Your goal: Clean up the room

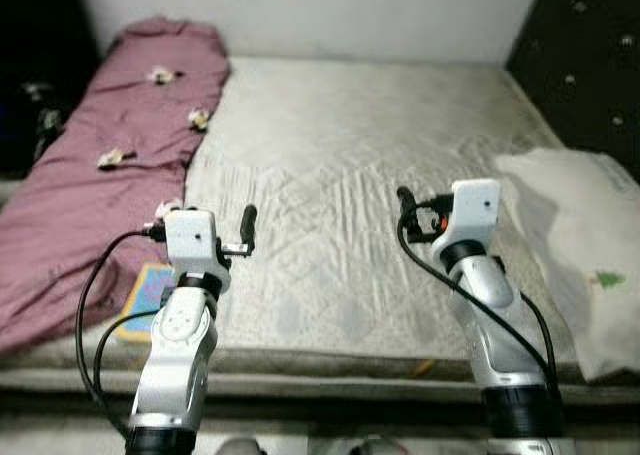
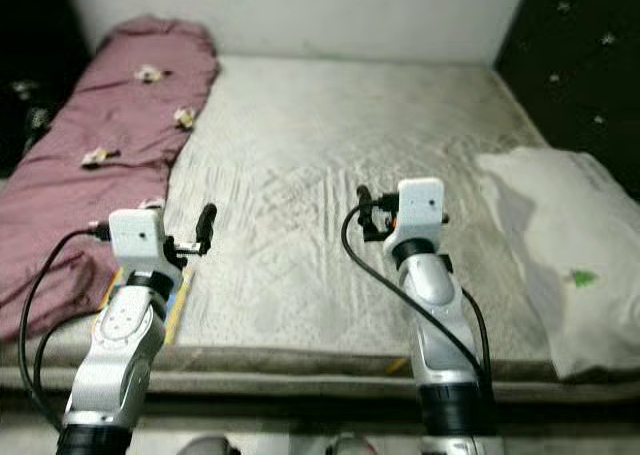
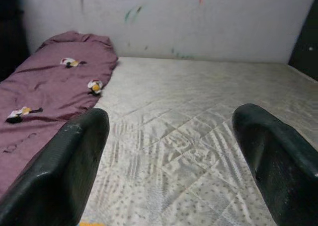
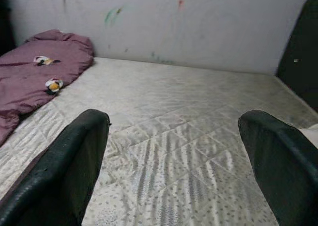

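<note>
Both arms are raised side by side over the near edge of the bed, forearms angled upward and forward, wrists bent so that the jaws face across the pale quilted mattress toward the white wall at its far end.

The left gripper hangs above the mattress near the bed's left side, its jaws spread wide and holding nothing (the two black fingers frame bare quilting in the left wrist view). A black cable loops from its white wrist housing down along the silver forearm.

The right gripper is held at about the same height, over the right half of the mattress, jaws likewise wide apart and empty.

A mauve blanket printed with small cartoon figures lies bunched along the left side of the bed, running from the wall end down to the near edge. Just beside the left forearm, at the blanket's near edge, a flat colourful book lies on the mattress. A white pillow with a small green mark rests at the right side, partly overhanging the near corner.
</note>
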Controlling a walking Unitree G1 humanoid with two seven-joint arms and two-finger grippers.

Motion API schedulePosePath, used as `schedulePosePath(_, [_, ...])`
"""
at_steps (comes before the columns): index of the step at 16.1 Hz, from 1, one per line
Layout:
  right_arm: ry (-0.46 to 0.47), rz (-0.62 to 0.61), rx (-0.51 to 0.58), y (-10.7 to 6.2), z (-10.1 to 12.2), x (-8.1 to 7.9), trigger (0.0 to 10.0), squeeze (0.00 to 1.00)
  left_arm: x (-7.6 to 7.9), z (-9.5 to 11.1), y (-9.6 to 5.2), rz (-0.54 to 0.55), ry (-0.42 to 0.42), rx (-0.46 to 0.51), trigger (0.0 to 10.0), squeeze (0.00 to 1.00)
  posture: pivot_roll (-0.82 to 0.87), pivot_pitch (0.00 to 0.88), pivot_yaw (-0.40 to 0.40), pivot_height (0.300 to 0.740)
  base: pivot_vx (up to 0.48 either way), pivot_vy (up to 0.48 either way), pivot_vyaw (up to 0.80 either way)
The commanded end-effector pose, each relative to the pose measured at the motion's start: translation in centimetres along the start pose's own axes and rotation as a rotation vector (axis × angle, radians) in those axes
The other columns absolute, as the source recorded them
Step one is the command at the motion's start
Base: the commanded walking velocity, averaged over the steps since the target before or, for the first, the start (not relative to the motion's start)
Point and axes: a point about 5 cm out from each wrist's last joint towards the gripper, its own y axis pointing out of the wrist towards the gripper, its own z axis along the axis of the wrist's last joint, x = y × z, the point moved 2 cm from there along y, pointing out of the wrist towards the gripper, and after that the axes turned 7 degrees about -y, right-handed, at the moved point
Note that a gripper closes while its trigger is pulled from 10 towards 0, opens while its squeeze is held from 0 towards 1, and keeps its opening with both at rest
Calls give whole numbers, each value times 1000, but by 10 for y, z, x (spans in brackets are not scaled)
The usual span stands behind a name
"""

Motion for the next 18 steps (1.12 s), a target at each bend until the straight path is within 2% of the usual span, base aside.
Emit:
schedulePosePath(1, [3, 6, 11, 2, 5, -4, 10000, 0, -7, 2, 1, 23, 9, -1, 10000, 0, -13, 0, -20, 740, 0, 465, -800])
schedulePosePath(6, [5, -2, 8, 2, 4, -3, 10000, 0, -7, 3, 2, 28, 10, 1, 10000, 0, -15, 0, -14, 740, 0, 465, -765])
schedulePosePath(12, [-9, 8, 4, 2, 2, -5, 10000, 0, -8, 3, 4, 44, 26, 12, 10000, 0, -17, 0, -14, 740, 0, 442, 0])
schedulePosePath(18, [-14, 44, 36, 2, 6, -12, 10000, 0, -9, 6, 4, 55, 52, 27, 10000, 0, -13, 0, -16, 740, 0, 0, 0])
